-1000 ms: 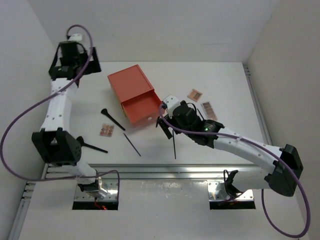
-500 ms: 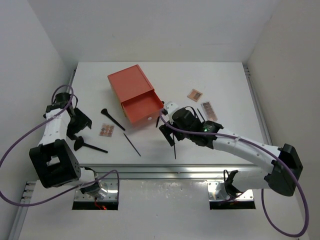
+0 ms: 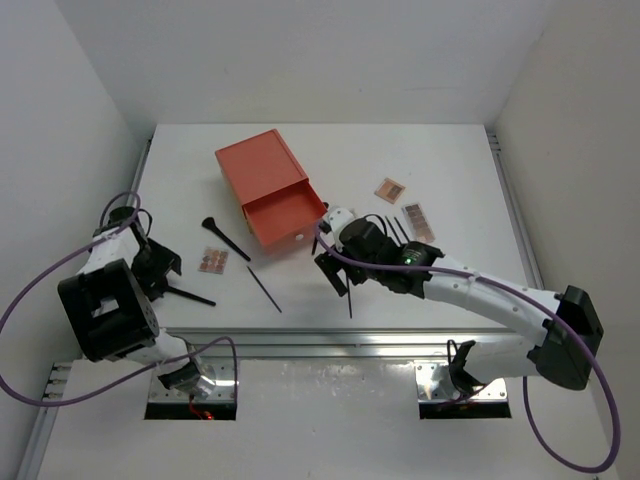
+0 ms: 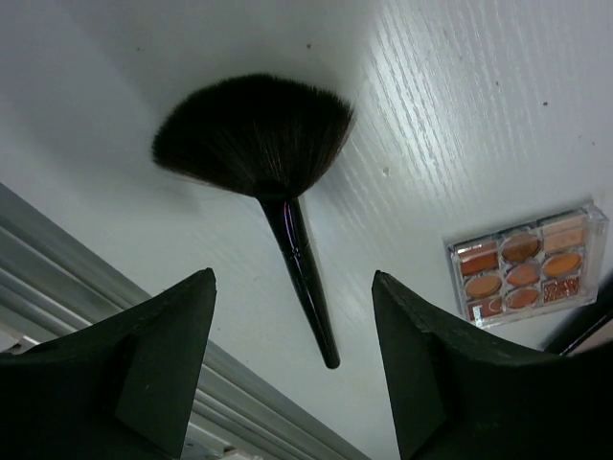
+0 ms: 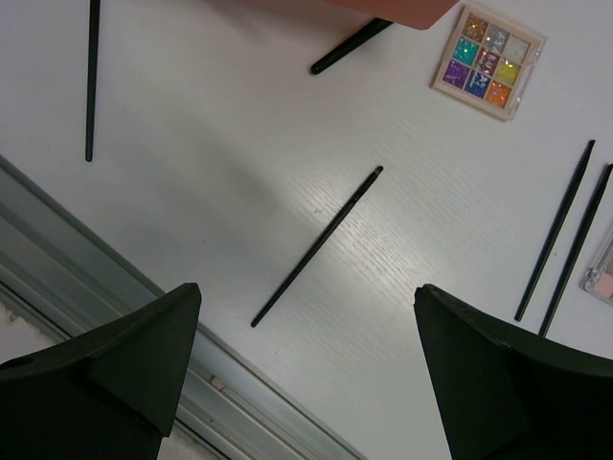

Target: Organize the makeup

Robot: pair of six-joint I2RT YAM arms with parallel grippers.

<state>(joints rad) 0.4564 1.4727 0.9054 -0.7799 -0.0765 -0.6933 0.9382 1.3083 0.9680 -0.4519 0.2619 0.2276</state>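
The left hand [image 4: 292, 287] hangs low over the worktop [image 4: 479, 115] near its left edge with its fingers spread wide. Seen between them, a black fan brush [image 4: 254, 134] lies flat, with an orange-toned eyeshadow palette [image 4: 527, 278] off to one side. The right hand [image 5: 306, 287], fingers likewise apart and holding nothing, hovers in front of the orange-red box [image 3: 265, 175] above a thin black brush [image 5: 316, 247] lying loose, with a glitter palette [image 5: 487, 62] and two more thin sticks [image 5: 555, 231] nearby.
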